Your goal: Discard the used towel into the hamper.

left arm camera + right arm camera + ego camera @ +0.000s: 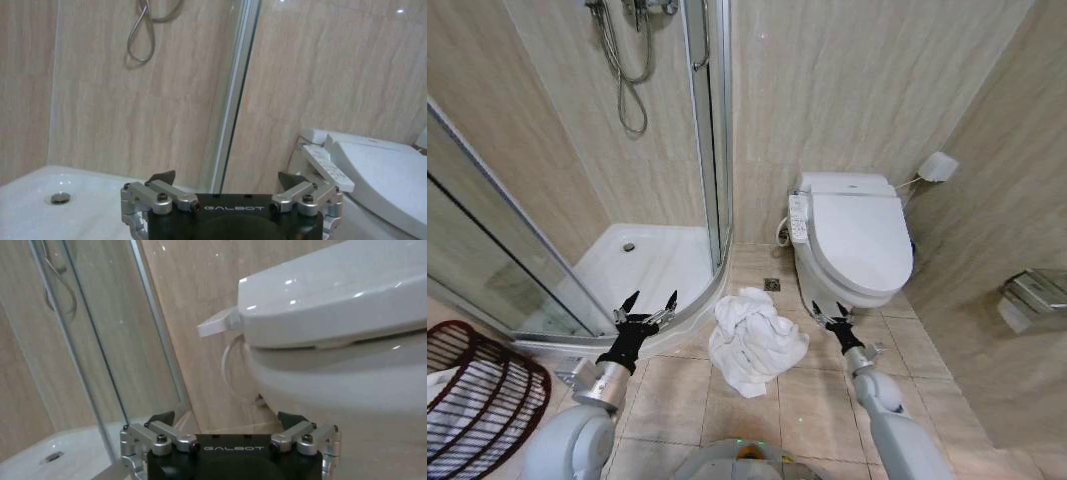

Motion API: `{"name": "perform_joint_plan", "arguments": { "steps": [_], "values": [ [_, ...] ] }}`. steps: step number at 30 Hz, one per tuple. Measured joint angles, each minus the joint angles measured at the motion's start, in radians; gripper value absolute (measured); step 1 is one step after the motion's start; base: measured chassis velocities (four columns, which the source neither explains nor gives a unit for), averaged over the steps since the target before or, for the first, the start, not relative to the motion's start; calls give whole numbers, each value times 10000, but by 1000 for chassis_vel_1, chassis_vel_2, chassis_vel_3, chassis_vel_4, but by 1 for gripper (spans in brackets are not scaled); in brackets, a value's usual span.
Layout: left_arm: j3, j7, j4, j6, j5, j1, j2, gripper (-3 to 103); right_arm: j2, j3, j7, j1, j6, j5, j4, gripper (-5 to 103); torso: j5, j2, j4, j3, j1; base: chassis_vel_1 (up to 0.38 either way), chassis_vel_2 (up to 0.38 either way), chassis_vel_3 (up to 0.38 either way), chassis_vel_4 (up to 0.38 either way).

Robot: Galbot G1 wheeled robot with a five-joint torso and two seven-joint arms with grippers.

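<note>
A crumpled white towel (752,340) lies on the tiled floor between the shower and the toilet. The hamper (477,395), a dark red-brown wire basket with white cloth inside, stands at the lower left. My left gripper (650,307) hovers open to the left of the towel, near the shower's curved sill; its black fingertips (162,176) are spread wide with nothing between them. My right gripper (830,311) is open to the right of the towel, close under the toilet bowl, with its fingertips (291,418) apart and empty.
A white toilet (852,240) with closed lid stands at right, with a side control panel (798,217). The glass shower enclosure (642,265) with white tray and drain fills the left. A metal paper holder (1032,298) is on the right wall. A floor drain (772,284) sits behind the towel.
</note>
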Motion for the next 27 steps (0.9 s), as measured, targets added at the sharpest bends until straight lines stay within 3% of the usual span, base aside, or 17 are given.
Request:
{"name": "perform_joint_plan", "arguments": {
  "steps": [5, 7, 13, 27],
  "values": [
    [0, 0, 0, 0, 0, 0, 0, 100, 115, -123, -49, 541, 126, -422, -691, 100, -1, 0, 3, 0, 0, 0, 0, 0, 0],
    [0, 0, 0, 0, 0, 0, 0, 100, 115, -284, 35, 1094, 136, -1028, -1526, 100, -1, 0, 1, 1, 1, 0, 0, 0, 0],
    [-1, 0, 0, 0, 0, 0, 0, 100, 427, -538, 1350, 1110, 219, -1244, -1648, 100, 0, 0, 1, 0, 1, 0, 0, 0, 0],
    [0, 0, 0, 0, 0, 0, 0, 100, 158, -204, 1416, 484, 313, -1256, -1475, 100, -1, 0, -1, 0, 1, 0, 0, 0, 0]
  ]
}}
